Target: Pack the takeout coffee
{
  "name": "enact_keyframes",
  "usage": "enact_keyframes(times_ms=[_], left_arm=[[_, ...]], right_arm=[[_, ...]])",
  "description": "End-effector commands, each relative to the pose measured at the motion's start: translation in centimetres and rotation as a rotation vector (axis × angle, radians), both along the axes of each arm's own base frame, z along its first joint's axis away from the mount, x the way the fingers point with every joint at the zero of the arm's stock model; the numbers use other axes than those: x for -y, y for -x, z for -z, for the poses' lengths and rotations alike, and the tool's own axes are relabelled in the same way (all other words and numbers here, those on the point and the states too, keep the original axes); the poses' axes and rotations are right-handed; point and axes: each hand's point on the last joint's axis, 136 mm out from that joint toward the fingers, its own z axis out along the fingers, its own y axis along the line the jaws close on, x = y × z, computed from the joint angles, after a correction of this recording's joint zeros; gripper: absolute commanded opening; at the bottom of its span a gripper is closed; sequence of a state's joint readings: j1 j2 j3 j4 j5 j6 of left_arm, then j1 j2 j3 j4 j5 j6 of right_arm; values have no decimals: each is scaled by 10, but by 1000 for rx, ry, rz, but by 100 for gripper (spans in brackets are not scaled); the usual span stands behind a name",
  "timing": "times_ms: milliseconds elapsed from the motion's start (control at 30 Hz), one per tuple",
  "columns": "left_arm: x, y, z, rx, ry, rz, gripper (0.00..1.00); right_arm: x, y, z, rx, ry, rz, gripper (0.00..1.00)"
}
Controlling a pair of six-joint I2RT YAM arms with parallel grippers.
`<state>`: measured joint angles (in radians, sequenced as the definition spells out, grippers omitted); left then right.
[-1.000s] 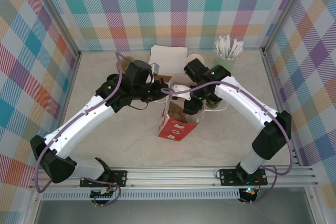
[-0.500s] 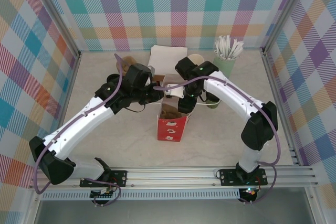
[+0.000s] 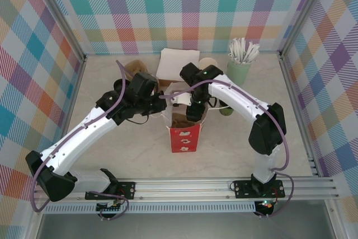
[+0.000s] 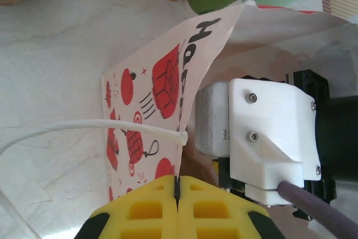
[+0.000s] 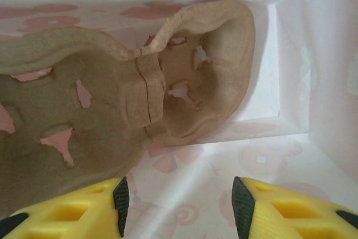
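Observation:
A red-and-white paper bag (image 3: 183, 134) stands open at the table's middle. My left gripper (image 4: 177, 186) is shut on the thin edge of the paper bag (image 4: 162, 90) beside its white string handle, holding the mouth open. My right gripper (image 3: 193, 111) reaches down into the bag's mouth. In the right wrist view the right gripper (image 5: 179, 200) is open with nothing between its fingers, and a brown pulp cup carrier (image 5: 140, 93) lies on the bag's floor. The takeout coffee (image 3: 226, 109), a small dark green cup, stands on the table just right of the bag, partly hidden behind my right forearm.
At the back stand a white napkin pile (image 3: 179, 61), a stack of green cups (image 3: 208, 62) and a pale-green holder of white sticks (image 3: 241, 62). A brown stack (image 3: 133, 67) lies back left. Plaid walls enclose the table on three sides.
My right gripper has moved left and down into the bag's mouth, and its jaws have widened. My left arm has drawn the bag's edge leftward, and the bag stands more upright.

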<state>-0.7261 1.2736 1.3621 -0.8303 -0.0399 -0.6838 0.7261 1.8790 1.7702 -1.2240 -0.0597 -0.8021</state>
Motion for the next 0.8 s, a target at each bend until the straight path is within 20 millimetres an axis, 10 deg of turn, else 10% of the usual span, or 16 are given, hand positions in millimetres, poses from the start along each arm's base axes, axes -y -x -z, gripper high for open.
enact_keyframes(times_ms=[0, 767], left_arm=[[0, 7, -4, 23, -3, 31, 0], [-1, 4, 0, 16, -32, 24, 0]], right_arm=[[5, 4, 11, -19, 70, -23, 55], [-12, 8, 51, -43, 119, -113, 76]])
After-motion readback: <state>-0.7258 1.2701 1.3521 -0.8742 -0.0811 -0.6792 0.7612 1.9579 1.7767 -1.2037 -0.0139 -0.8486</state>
